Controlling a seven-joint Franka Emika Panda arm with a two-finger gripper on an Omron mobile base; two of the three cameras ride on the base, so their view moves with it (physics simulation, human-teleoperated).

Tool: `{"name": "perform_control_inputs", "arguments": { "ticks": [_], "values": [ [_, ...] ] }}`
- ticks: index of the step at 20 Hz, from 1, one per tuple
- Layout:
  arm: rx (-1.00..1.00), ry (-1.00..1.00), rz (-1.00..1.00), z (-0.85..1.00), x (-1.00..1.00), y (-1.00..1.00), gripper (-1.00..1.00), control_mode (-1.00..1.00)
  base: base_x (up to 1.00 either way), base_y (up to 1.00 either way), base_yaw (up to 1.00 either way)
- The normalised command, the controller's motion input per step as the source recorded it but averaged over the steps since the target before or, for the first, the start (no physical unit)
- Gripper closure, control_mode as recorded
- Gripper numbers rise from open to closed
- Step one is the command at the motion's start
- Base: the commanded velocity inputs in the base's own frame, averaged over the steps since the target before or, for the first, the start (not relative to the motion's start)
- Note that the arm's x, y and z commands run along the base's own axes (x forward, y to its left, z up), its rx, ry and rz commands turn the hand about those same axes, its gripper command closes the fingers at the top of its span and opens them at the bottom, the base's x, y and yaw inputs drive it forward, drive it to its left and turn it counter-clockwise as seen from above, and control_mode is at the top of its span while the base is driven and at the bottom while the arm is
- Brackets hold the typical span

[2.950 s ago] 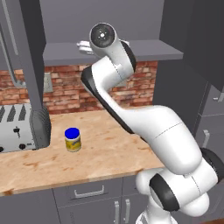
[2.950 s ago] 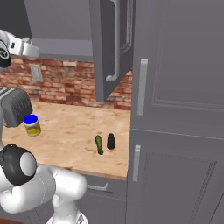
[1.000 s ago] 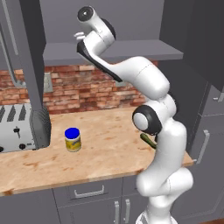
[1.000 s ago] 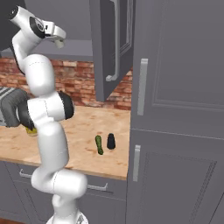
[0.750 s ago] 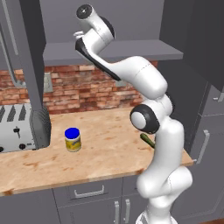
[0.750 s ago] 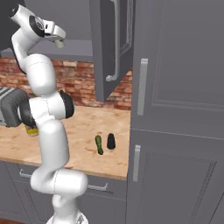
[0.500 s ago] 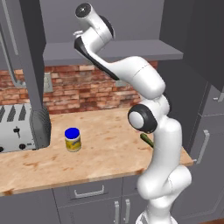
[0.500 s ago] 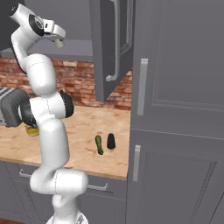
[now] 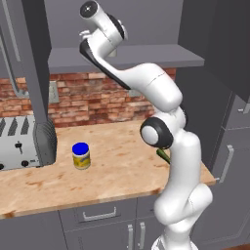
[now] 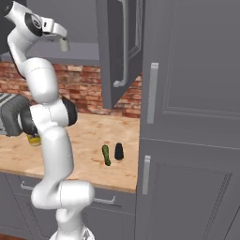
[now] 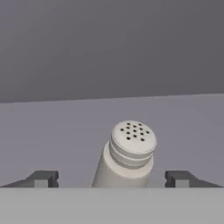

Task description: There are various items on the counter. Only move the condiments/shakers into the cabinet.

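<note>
The light-grey shaker with a perforated cap sits on the grey shelf of the cabinet, between my spread fingertips and touching neither. My gripper is open, high up at the cabinet shelf, with the shaker at its tips. On the counter the black tapered shaker stands beside the thin green vegetable. The blue-lidded, yellow-labelled jar stands further left, near the toaster.
A silver toaster sits at the counter's left end. The cabinet's open door panels hang on either side of the shelf, one to the left. A tall grey cabinet front bounds the right. A brick wall backs the counter.
My jaws have opened wide off the light-grey shaker, which stays on the cabinet shelf. The arm has hardly moved.
</note>
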Motion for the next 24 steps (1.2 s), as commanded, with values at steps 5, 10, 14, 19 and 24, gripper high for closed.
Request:
{"name": "perform_control_inputs", "arguments": {
  "ticks": [5, 10, 14, 19, 24],
  "values": [
    [0.00, -0.23, 0.00, 0.00, -0.43, -0.01, -1.00, -1.00, 0.00, 0.00, 0.00],
    [0.00, -0.24, 0.00, -0.01, -0.65, -0.13, -1.00, -1.00, 0.00, 0.00, 0.00],
    [0.00, -0.04, 0.00, -0.11, -0.90, -0.43, -1.00, -1.00, 0.00, 0.00, 0.00],
    [0.00, 0.00, -0.01, -0.27, -1.00, -0.64, -1.00, -1.00, 0.00, 0.00, 0.00],
    [0.04, 0.01, -0.05, -0.33, -1.00, -0.84, -1.00, -1.00, 0.00, 0.00, 0.00]
  ]
}}
